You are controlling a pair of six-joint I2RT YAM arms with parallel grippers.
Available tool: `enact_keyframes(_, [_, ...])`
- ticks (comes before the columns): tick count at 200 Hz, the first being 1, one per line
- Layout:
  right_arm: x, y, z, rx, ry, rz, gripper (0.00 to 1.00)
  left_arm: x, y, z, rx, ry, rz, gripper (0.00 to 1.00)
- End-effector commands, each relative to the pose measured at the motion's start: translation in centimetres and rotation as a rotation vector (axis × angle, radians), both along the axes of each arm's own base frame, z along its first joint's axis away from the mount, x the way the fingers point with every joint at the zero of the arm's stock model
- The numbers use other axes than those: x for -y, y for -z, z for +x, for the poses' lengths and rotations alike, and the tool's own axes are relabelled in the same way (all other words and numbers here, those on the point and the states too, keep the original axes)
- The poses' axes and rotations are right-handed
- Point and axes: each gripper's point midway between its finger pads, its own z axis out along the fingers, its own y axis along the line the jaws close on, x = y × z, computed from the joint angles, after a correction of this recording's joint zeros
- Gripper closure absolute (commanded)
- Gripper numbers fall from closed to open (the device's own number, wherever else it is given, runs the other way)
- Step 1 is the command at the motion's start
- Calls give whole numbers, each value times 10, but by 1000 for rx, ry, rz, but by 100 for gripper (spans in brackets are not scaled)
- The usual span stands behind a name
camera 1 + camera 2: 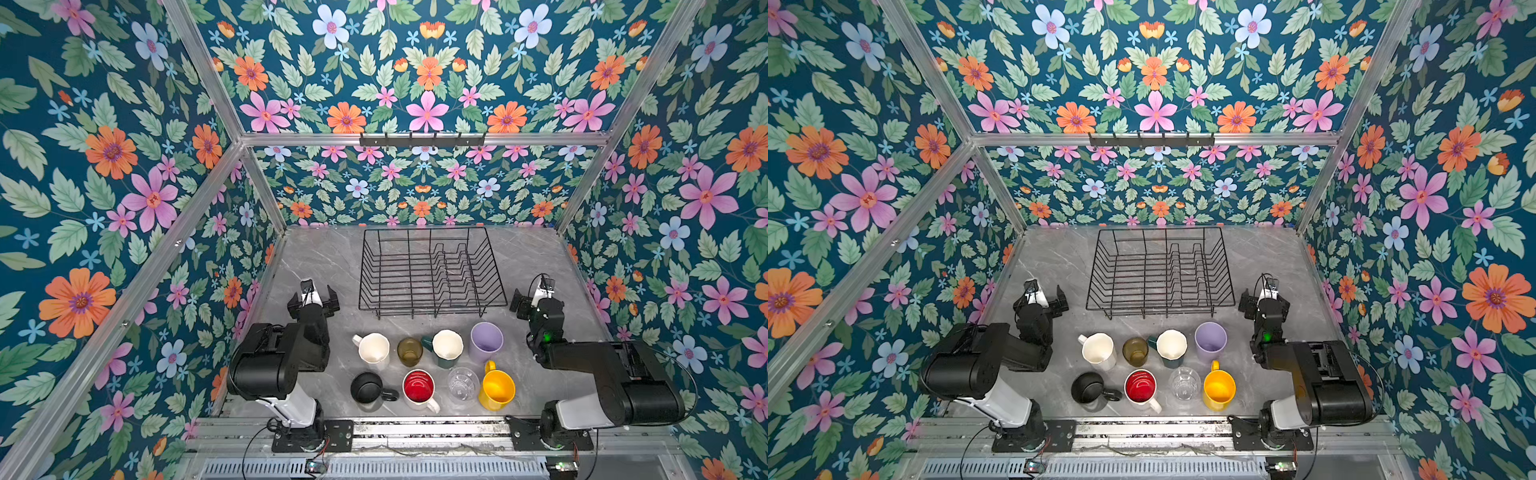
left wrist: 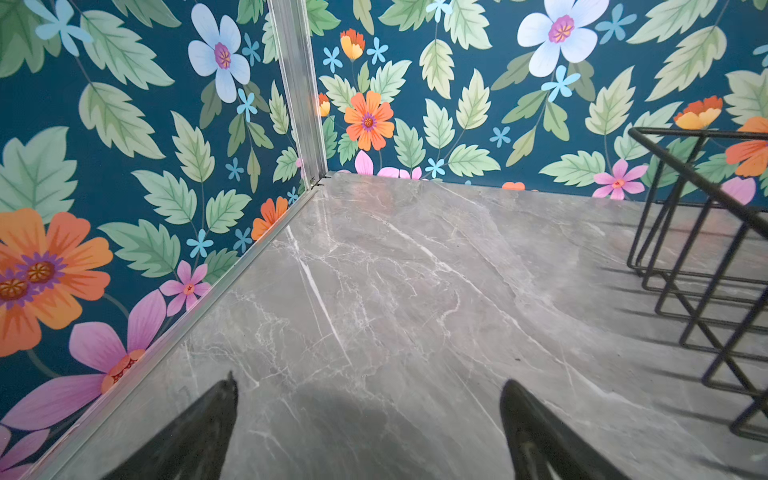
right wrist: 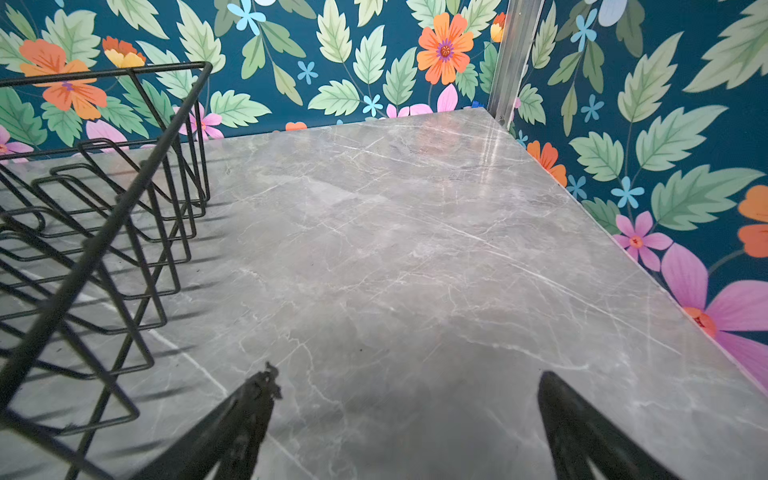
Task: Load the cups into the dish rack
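Observation:
The black wire dish rack (image 1: 366,270) (image 1: 1096,270) stands empty at the back of the table. In front of it are two rows of upright cups: cream mug (image 1: 374,348), amber glass (image 1: 409,351), teal mug (image 1: 446,345), lilac tumbler (image 1: 486,340); then black mug (image 1: 368,387), red-inside mug (image 1: 419,386), clear glass (image 1: 462,384), yellow mug (image 1: 496,388). My left gripper (image 1: 313,300) (image 2: 368,395) hovers open left of the rack (image 2: 706,216), nothing between its fingers. My right gripper (image 1: 536,297) (image 3: 407,386) is open and empty right of the rack (image 3: 104,232).
The grey marble table (image 1: 316,257) is walled by floral panels on three sides, with aluminium posts in the back corners (image 2: 299,104) (image 3: 509,58). A black hook rail (image 1: 422,140) hangs high on the back wall. Both arm bases sit at the front edge.

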Motion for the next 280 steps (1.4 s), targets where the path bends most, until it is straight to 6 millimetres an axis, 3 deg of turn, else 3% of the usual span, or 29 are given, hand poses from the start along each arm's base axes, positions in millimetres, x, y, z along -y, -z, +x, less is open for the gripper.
enact_keyframes(1, [2,-3,1,11,12,4,1,0,-4,1,19,3,4,0])
enact_keyframes(142, [2,-3,-1,17,12,-2,1,0,-6,-1,27,3,4,0])
enact_keyframes(170, [5,-19,-9,47,32,-7,1,-5,-13,-16,77,-22,-24,0])
enact_keyframes(189, [15,-40,-20,-36,128,67,1,-1,-30,-20,107,-7,7,0])
enact_keyframes(214, [15,-95,-40,-9,189,240,1,-29,-66,-39,163,-184,-73,0])
enact_keyframes(226, [18,-106,-59,20,266,387,1,-35,-84,-47,196,-227,-157,0])
enact_keyframes(241, [1,-119,-69,35,135,390,1,-41,-101,-57,263,-279,-325,0])
enact_keyframes(264, [-14,-123,-92,-27,62,421,3,-19,-125,-62,284,-136,-410,0])
enact_keyframes(280, [-28,-111,-107,-181,17,448,4,-3,-142,-65,287,-29,-438,0])
